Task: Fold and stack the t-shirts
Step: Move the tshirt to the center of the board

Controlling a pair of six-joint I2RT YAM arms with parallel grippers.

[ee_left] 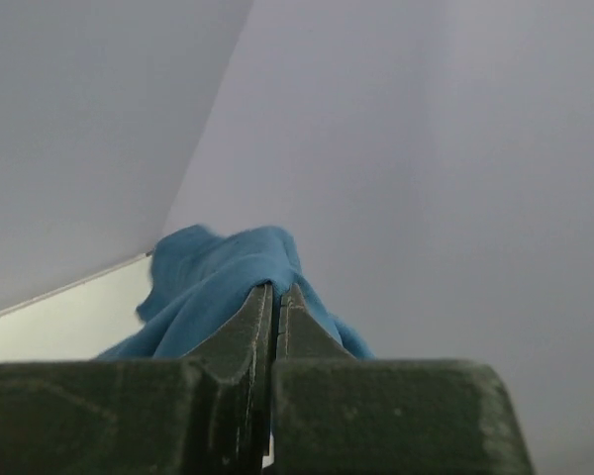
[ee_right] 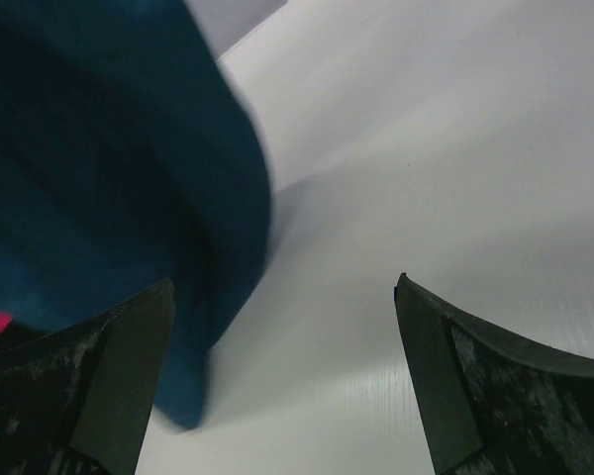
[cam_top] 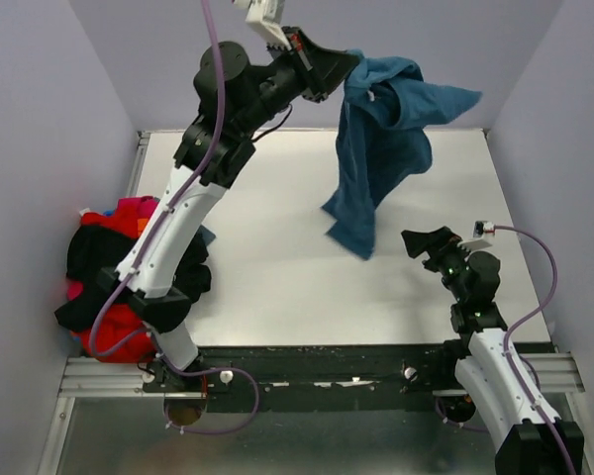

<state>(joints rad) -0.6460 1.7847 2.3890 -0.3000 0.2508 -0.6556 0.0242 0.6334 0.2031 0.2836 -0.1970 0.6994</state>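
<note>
My left gripper (cam_top: 348, 67) is raised high at the back of the table, shut on the teal-blue t-shirt (cam_top: 381, 148), which hangs from it with its lower end near the tabletop. In the left wrist view the shirt (ee_left: 213, 287) bunches over the closed left gripper (ee_left: 277, 289). My right gripper (cam_top: 423, 242) is open and empty, low on the right, just right of the shirt's lower end. In the right wrist view the right gripper (ee_right: 282, 287) points at the hanging cloth (ee_right: 109, 168). A heap of red, magenta, orange and black t-shirts (cam_top: 104, 267) lies at the left edge.
The white tabletop (cam_top: 277, 257) is walled by pale partitions at the back and sides. A black rail (cam_top: 317, 361) runs along the near edge between the arm bases. The left arm stretches over the left half of the table.
</note>
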